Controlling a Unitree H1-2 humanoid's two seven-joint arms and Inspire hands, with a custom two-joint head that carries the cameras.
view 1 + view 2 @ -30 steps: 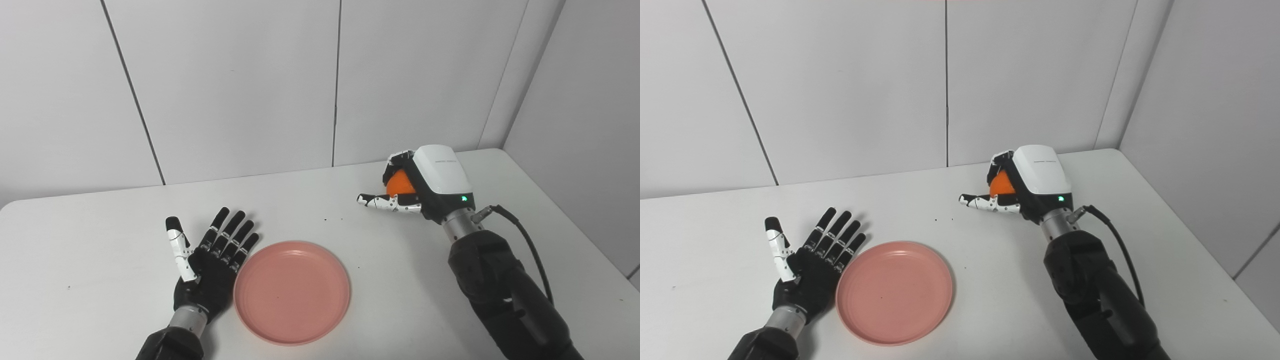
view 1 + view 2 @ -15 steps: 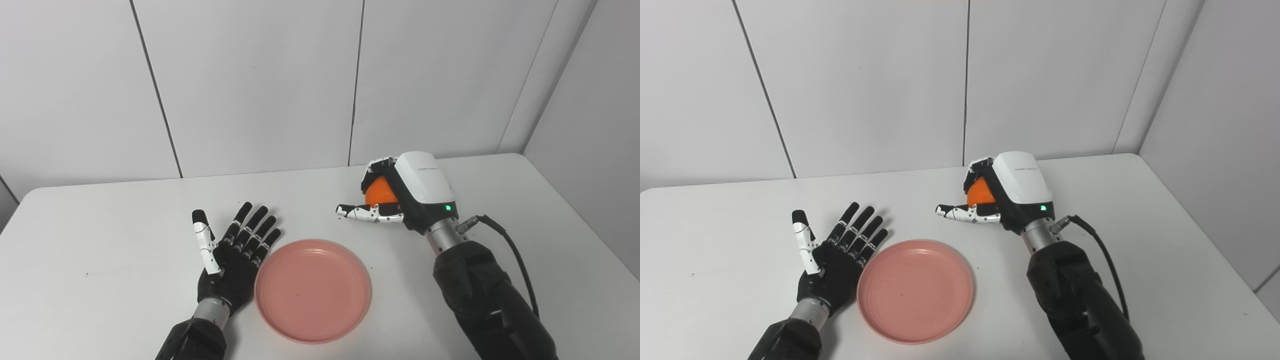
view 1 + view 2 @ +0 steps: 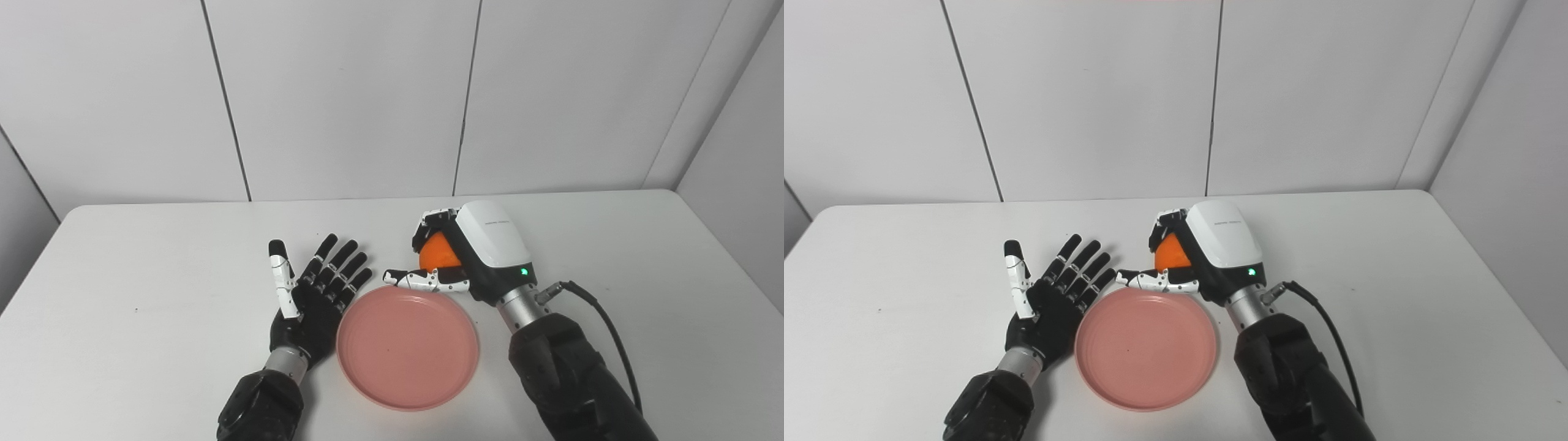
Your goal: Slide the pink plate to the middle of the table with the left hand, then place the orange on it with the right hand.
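A round pink plate [image 3: 408, 346] lies flat near the front middle of the white table [image 3: 153, 263]. My left hand [image 3: 312, 297] rests palm up just left of the plate, open, its edge at the plate's rim. My right hand [image 3: 468, 254] is shut on the orange [image 3: 436, 258], held above the table just behind the plate's far rim. Its thumb reaches out over that rim. Much of the orange shows left of the hand's white back.
A black cable [image 3: 603, 321] loops off my right wrist over the table's right side. White wall panels stand close behind the table, and a wall corner closes in at the right [image 3: 723, 110].
The camera has swung, shifting the whole picture rightward. My right hand has carried the orange left and nearer, up to the plate's far rim. The left hand and plate stay as they were.
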